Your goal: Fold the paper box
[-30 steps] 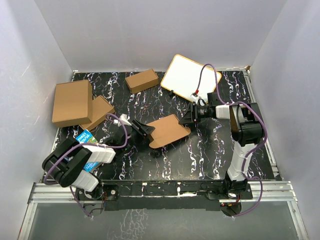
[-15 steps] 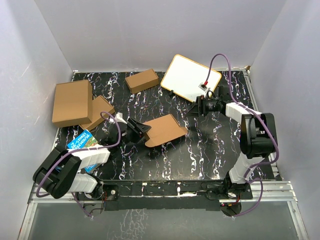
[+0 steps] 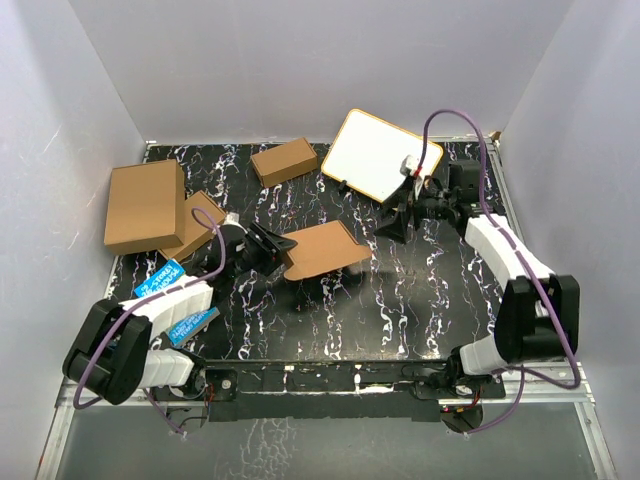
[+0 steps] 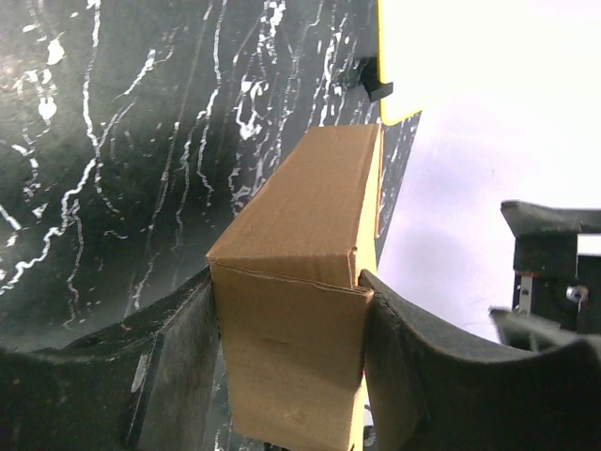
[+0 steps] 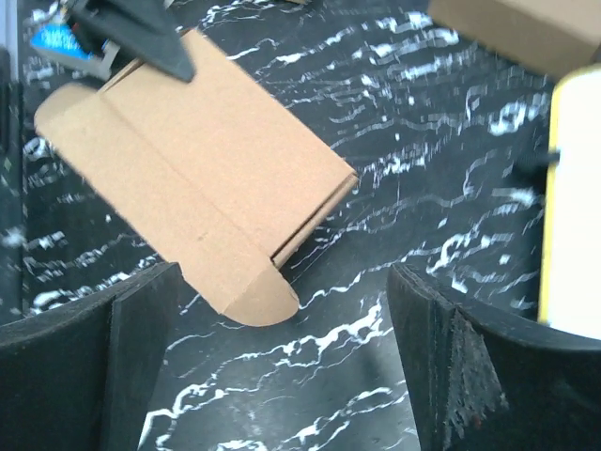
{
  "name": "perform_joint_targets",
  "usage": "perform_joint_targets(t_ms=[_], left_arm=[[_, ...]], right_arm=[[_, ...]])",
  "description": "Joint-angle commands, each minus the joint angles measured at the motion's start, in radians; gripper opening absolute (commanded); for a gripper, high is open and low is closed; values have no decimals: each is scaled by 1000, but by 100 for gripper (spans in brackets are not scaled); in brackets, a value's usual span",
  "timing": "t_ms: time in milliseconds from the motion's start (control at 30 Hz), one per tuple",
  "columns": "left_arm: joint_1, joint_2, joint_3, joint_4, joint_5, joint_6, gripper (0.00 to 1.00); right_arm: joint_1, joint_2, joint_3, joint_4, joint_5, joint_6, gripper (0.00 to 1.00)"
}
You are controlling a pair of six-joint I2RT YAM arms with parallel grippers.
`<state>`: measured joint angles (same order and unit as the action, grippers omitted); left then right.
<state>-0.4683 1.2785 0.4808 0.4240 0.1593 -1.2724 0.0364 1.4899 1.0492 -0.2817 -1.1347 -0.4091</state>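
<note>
The paper box (image 3: 325, 250) is a brown cardboard mailer with its lid folded over and a rounded tab sticking out. It is held tilted above the middle of the table. My left gripper (image 3: 268, 250) is shut on its left end; in the left wrist view both fingers press the sides of the box (image 4: 300, 282), with the gripper (image 4: 286, 293) squeezing the cardboard. My right gripper (image 3: 392, 228) hangs open to the right of the box, apart from it. In the right wrist view the box (image 5: 188, 169) lies ahead of the wide-open right gripper (image 5: 282, 362), with nothing between its fingers.
A white board with a yellow frame (image 3: 380, 155) leans at the back, just behind the right gripper. A small brown box (image 3: 284, 161) sits at the back centre. Two bigger brown cartons (image 3: 145, 203) are stacked at the left. A blue packet (image 3: 165, 280) lies under the left arm.
My right gripper has opened wide, let go of the box's right end and drawn back to the right. The left gripper has carried the box a little to the left.
</note>
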Motion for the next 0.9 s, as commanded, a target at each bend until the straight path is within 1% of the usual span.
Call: perform_joint_targets(t_ms=[0, 67, 133, 167, 233, 333, 433, 600, 733, 867], left_arm=[[25, -10, 93, -90, 87, -33, 35], [33, 7, 118, -119, 110, -58, 35], [37, 24, 144, -154, 129, -81, 35], [40, 32, 158, -173, 139, -89, 35], [43, 49, 189, -206, 156, -100, 35], [48, 77, 230, -254, 179, -137, 36], [56, 112, 262, -306, 191, -175, 36], [72, 137, 309, -361, 194, -212, 37], [82, 149, 326, -371, 212, -238, 37], [88, 157, 329, -357, 231, -263, 38]], right_arm=[[73, -127, -74, -14, -58, -428, 100], [119, -175, -126, -9, -46, -553, 99], [161, -174, -124, -51, -23, -654, 99], [181, -170, -122, -39, 3, -661, 99], [235, -173, -134, 15, 133, -667, 99], [310, -167, -133, 57, 265, -677, 99], [384, -169, -136, 59, 337, -713, 99], [461, -178, -178, 86, 405, -737, 99], [534, -174, -230, 210, 525, -709, 99], [618, -156, -293, 384, 703, -669, 99]])
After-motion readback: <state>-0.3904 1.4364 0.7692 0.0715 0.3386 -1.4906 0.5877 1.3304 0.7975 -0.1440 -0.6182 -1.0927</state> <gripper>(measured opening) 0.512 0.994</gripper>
